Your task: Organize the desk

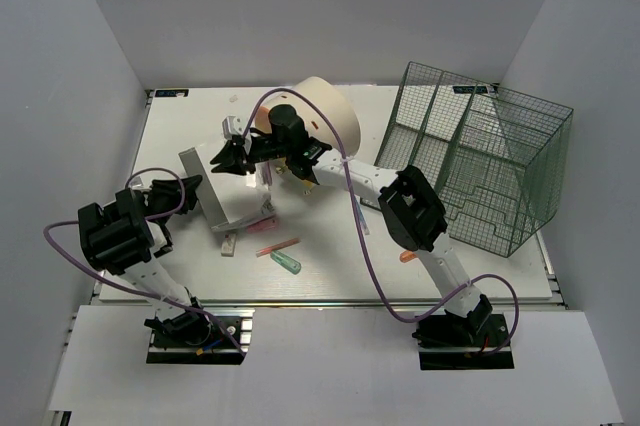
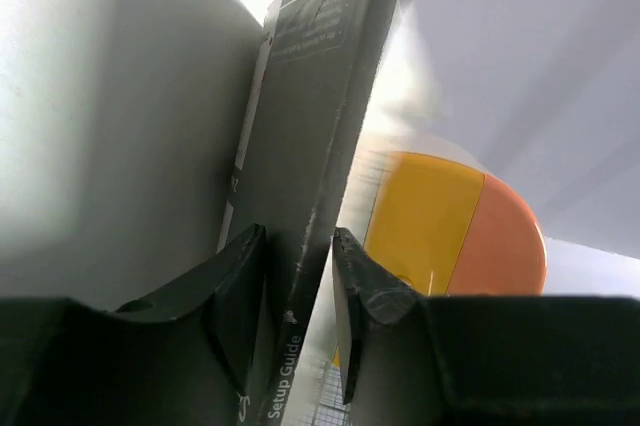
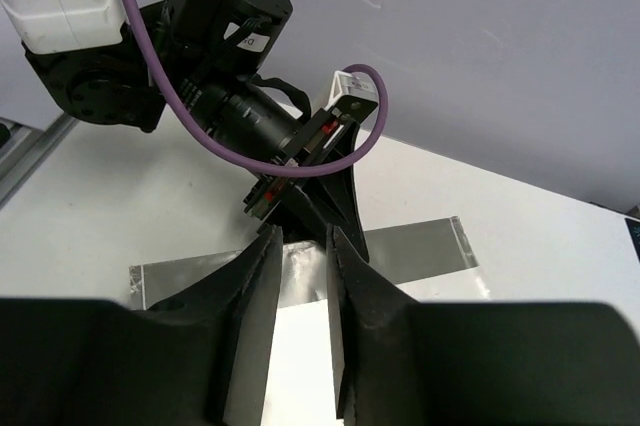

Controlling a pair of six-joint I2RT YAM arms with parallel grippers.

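Observation:
The white desk [image 1: 340, 271] carries a grey and white setup-guide booklet [image 1: 238, 208] at its left middle. My left gripper [image 1: 190, 186] is closing on the booklet's dark cover edge [image 2: 310, 116], which stands upright between its fingers [image 2: 300, 276]. My right gripper [image 1: 222, 158] reaches across from the right and hovers over the booklet's far end. In the right wrist view its jaws [image 3: 300, 276] stand a little apart above the grey band [image 3: 410, 251], with nothing seen between them, and the left gripper [image 3: 305, 211] sits just beyond.
A cream cylinder with an orange rim [image 1: 322, 111] lies on its side behind the booklet and also shows in the left wrist view [image 2: 455, 231]. A green mesh basket [image 1: 480, 161] fills the right side. A pink marker [image 1: 262, 225], a red one [image 1: 278, 246], a green one [image 1: 286, 264] and a small orange piece [image 1: 407, 256] lie on the desk.

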